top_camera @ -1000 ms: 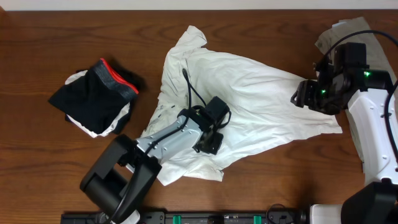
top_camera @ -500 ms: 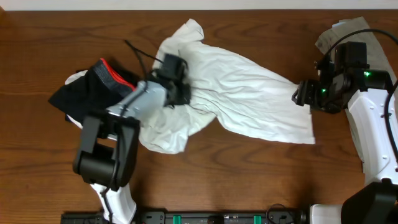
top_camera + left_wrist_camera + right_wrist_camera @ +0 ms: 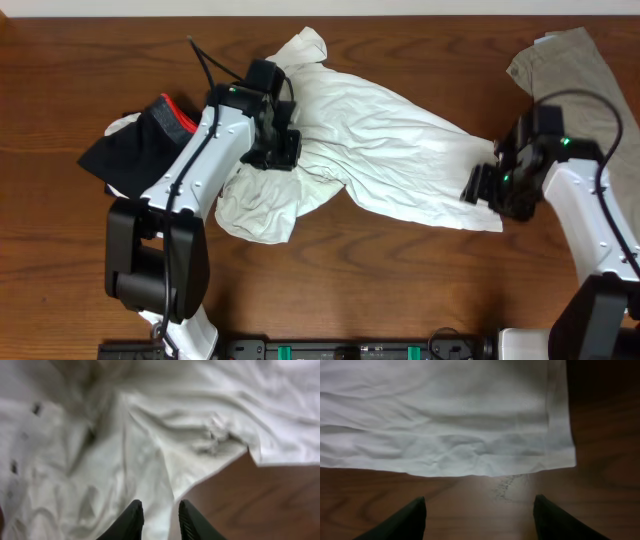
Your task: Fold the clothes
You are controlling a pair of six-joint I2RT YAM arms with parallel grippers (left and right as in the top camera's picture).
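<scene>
Left wrist view: the left claw (image 3: 159, 510) holds its two dark fingertips a little apart, with nothing visibly pinched between them. Just beyond them lies the white T-shirt (image 3: 150, 435), rumpled into ridges, with a few dark marks of its print at the left and a bare wedge of the table (image 3: 260, 500) at the right.

In the right wrist view the right claw (image 3: 480, 510) stands wide apart and empty over bare wood. The shirt's hem runs straight across just beyond the fingertips, and its corner lies toward the right.

From overhead, the shirt lies across the middle of the table; it is bunched and doubled over at its left end under the left claw, and drawn out thinner toward the right claw. The black garment with the red-edged waistband (image 3: 140, 160) sits heaped just left of it, and the khaki-grey garment (image 3: 570, 60) lies at the far right corner, apart from the shirt.

The step in hand looks like spreading the shirt flat, not yet a fold; no clean fold shows anywhere.

- **Right claw:** the next move probably calls for it to come forward onto the hem near that corner and close on one layer only.
- **Left claw:** it needs a fresh hold on the heaped left end to pull it open against the right.
- **Risk:** catching two layers would keep the bunch in place.

The left arm rises from the near edge and slants toward the far side; its wrist is bent down over the shirt. The right arm is folded at the elbow, its claw aimed left and low at the hem.
</scene>
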